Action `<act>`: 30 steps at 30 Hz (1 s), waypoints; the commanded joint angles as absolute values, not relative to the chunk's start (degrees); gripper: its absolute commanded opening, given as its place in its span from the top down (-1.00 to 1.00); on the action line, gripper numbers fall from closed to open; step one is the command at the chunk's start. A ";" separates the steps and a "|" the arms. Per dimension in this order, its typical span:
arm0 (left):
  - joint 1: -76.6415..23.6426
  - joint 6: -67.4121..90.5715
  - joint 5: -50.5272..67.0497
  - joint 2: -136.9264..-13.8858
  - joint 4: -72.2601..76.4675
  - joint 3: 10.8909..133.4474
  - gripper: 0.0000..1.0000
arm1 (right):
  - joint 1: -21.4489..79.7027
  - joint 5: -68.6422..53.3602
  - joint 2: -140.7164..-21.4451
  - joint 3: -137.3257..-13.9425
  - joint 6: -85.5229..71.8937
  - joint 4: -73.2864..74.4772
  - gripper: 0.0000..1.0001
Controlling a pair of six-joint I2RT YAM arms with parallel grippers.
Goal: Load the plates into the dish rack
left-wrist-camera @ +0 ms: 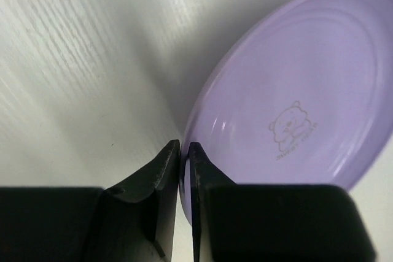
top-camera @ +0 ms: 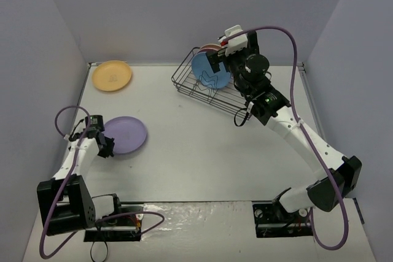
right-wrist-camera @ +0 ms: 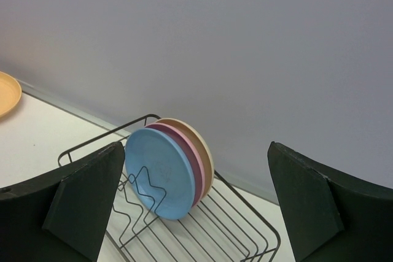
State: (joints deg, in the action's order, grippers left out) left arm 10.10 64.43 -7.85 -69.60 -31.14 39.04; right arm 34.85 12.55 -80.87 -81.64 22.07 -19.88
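A lilac plate (top-camera: 127,134) (left-wrist-camera: 295,84) is just lifted off the table at the left. My left gripper (top-camera: 107,146) (left-wrist-camera: 183,154) is shut on its near rim, one finger outside and one inside. At the far left lies the yellow-orange plate (top-camera: 112,75) (right-wrist-camera: 6,93). The dish rack (top-camera: 187,87) (right-wrist-camera: 245,234) stands at the back, holding three plates on edge: light blue (top-camera: 207,73) (right-wrist-camera: 158,173), pink (right-wrist-camera: 198,165) and cream (right-wrist-camera: 207,151). My right gripper (top-camera: 216,59) (right-wrist-camera: 196,151) hovers open above the rack, nothing between its fingers.
Grey walls close in the table on the left, back and right. A purple cable loops beside the left arm (top-camera: 64,118), and another (top-camera: 295,47) arcs over the right arm. The arm bases sit at the near edge.
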 commanded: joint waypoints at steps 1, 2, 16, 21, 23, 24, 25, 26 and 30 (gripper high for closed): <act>9.70 54.88 -15.29 -63.68 -34.31 49.24 1.00 | 34.49 15.72 -77.81 -81.28 23.44 -24.13 -1.00; 9.43 53.10 -15.55 -62.31 -32.85 51.83 1.00 | 34.54 16.08 -77.61 -81.11 24.00 -24.06 -1.00; -14.49 -21.49 -1.07 -72.92 2.11 78.99 1.00 | 31.64 24.34 -76.79 -81.53 28.74 -23.93 -1.00; -15.56 -30.33 7.13 -81.38 13.21 84.90 1.00 | 28.30 28.04 -75.24 -82.71 28.48 -23.46 -0.99; -16.08 -32.44 10.41 -84.00 19.03 86.30 1.00 | 27.21 28.69 -75.26 -83.32 28.39 -22.75 -0.99; -16.56 -34.03 11.08 -85.03 19.60 86.92 1.00 | 26.68 29.06 -75.34 -83.42 28.39 -22.35 -0.99; -18.19 -37.18 12.03 -88.48 21.44 89.01 1.00 | 25.93 29.27 -75.41 -83.75 28.39 -21.80 -0.98; -19.67 -40.85 11.98 -90.45 22.98 89.74 1.00 | 25.22 29.33 -75.41 -83.70 28.39 -21.80 -0.98; -23.41 -50.23 10.60 -97.10 34.05 90.54 1.00 | 22.50 29.30 -76.03 -84.27 27.86 -21.25 -0.98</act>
State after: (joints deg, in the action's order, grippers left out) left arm -19.21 -36.91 7.66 -94.35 14.43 86.68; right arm 24.68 27.41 -77.31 -80.99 28.17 -18.57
